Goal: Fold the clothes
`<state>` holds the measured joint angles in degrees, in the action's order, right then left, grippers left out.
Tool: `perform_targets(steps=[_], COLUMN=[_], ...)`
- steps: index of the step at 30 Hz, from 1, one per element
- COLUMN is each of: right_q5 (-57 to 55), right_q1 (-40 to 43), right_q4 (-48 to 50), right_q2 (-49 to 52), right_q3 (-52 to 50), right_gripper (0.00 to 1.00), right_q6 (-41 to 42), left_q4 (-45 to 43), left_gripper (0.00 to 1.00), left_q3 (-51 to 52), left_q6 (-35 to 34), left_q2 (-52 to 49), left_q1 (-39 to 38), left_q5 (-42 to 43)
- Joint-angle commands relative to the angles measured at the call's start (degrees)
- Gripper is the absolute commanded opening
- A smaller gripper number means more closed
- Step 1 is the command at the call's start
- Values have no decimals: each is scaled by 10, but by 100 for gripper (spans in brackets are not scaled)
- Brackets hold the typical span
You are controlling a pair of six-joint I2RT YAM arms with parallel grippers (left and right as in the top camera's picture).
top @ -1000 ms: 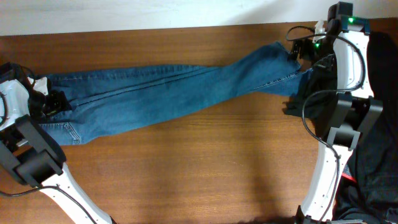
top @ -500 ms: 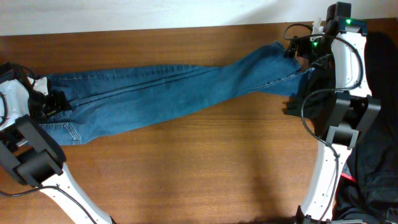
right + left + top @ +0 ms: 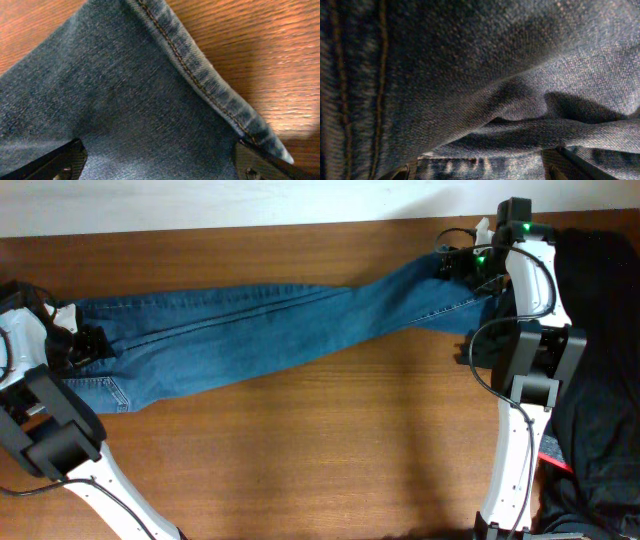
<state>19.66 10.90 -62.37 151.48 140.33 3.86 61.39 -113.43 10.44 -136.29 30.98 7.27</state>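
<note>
The blue jeans [image 3: 260,330] lie stretched along the back of the table, waist at the left and leg hems at the right. My left gripper [image 3: 85,345] sits on the waist end. In the left wrist view denim [image 3: 470,75] fills the frame, and a fold lies between the spread fingers [image 3: 477,170]. My right gripper [image 3: 455,262] is over the leg hem at the far right. In the right wrist view its fingers [image 3: 160,165] are spread wide with the hemmed denim [image 3: 125,100] between them.
The wooden table [image 3: 300,460] runs toward me in front of the jeans. A heap of dark clothing [image 3: 600,380] lies at the right edge beside the right arm. A pale wall runs behind the table.
My right gripper has moved left, from beyond the hem to over it. The jeans and the left arm have not moved.
</note>
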Motion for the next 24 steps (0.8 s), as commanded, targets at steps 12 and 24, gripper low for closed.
perform_targets(steps=[12,24], right_q5=[119,131], right_q1=[-15,-168], right_q4=[-7,-99], right_q2=[-30,-144], right_q3=[40,68], right_gripper=[14,14], right_q6=[-7,-67], left_q4=[7,6], left_gripper=[79,79], left_q3=[10,10], left_q6=[-3,-3], left_q2=[-14,-14], left_q1=[1,1], left_q5=[-4,-4])
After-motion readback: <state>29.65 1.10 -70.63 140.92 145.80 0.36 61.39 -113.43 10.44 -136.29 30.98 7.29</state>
